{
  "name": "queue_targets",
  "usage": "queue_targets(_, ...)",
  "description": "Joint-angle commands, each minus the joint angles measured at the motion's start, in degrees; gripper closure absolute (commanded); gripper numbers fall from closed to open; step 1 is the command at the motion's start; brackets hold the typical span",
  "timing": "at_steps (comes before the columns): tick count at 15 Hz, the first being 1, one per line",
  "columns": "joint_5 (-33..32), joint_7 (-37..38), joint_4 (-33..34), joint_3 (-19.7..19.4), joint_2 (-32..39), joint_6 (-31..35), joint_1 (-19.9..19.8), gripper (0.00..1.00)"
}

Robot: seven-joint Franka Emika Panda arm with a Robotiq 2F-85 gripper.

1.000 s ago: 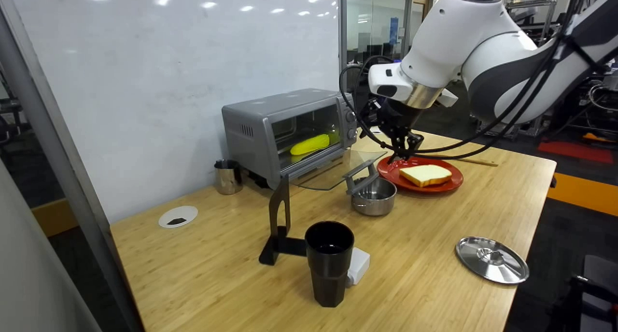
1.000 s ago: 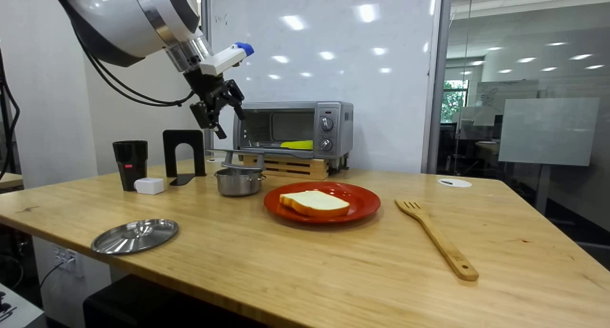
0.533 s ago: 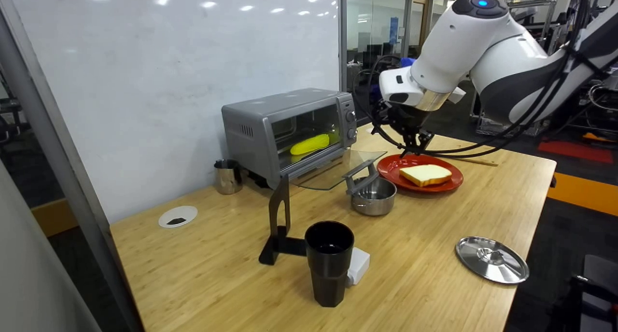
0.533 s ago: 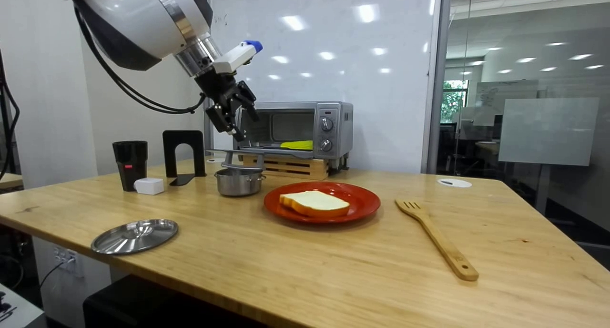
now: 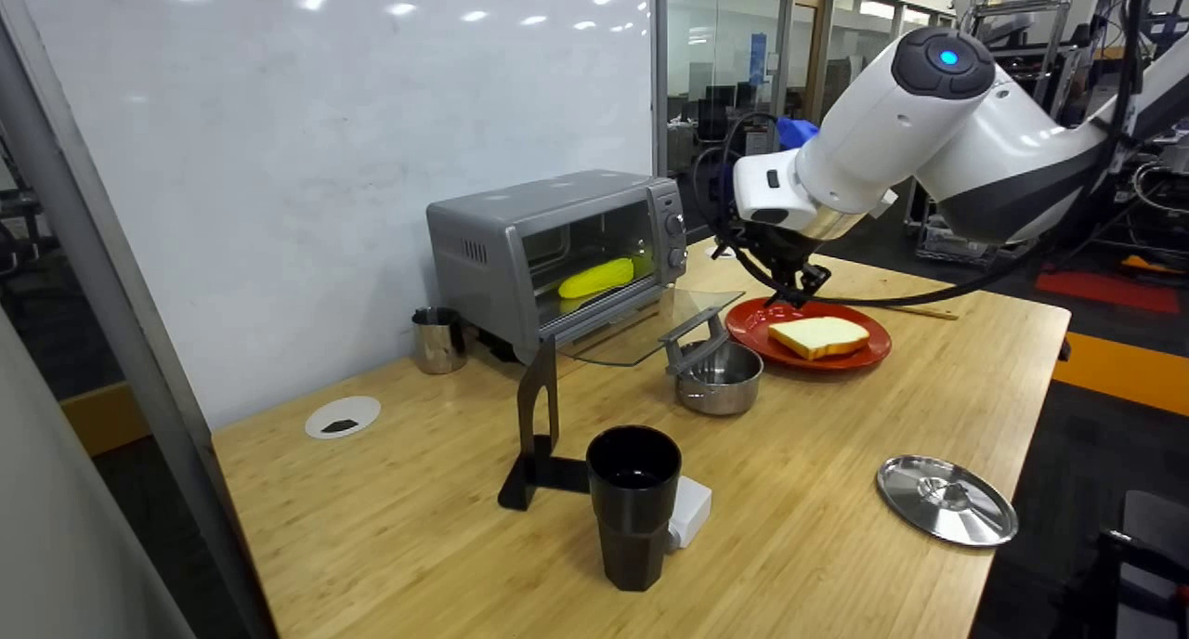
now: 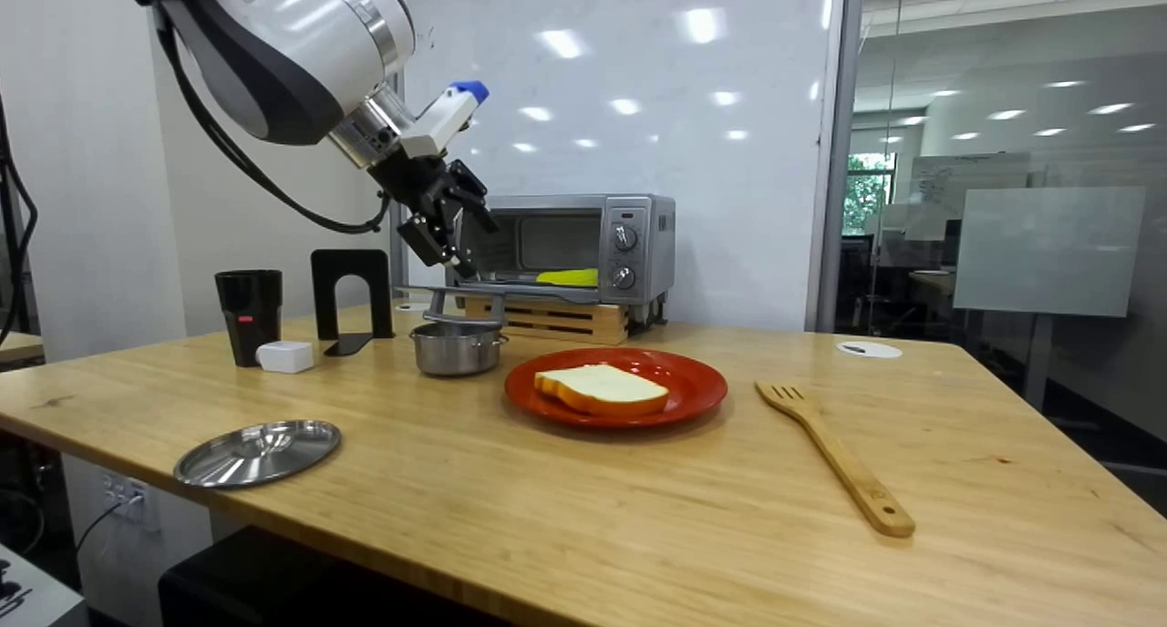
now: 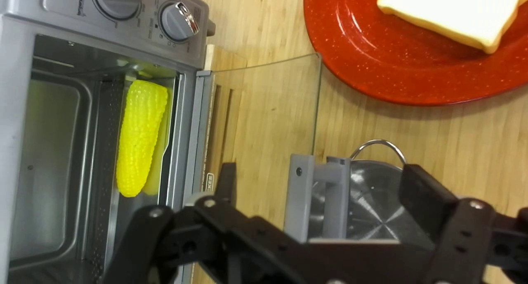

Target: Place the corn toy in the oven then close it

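The corn toy [image 7: 140, 137] lies in the oven [image 5: 553, 198]; bread [image 6: 604, 388] on the plate [image 6: 695, 385]; the pot [image 6: 458, 352] beside it.

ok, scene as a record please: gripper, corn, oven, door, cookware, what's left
gripper: open, holding nothing, apart from the oven door
corn toy: lying inside the oven, nearer its knobs
oven: on a wooden stand
oven door: lowered open
pot: partly under the door handle, contact unclear
red plate: on the table, bread slice on it
metal lid: on the table, off the pot
to do: close the oven door
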Motion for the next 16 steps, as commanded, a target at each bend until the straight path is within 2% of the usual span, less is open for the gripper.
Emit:
queue_targets(1, -9.3, 10.0, 2.4, 0.2, 2.7, -0.6, 0.8, 0.0)
queue_targets(9, -25.3, 26.9, 5.7, 0.4, 7.0, -1.3, 1.8, 0.0)
queue_targets(16, -32.9, 34.1, 8.0, 0.7, 9.4, -1.8, 1.9, 0.0)
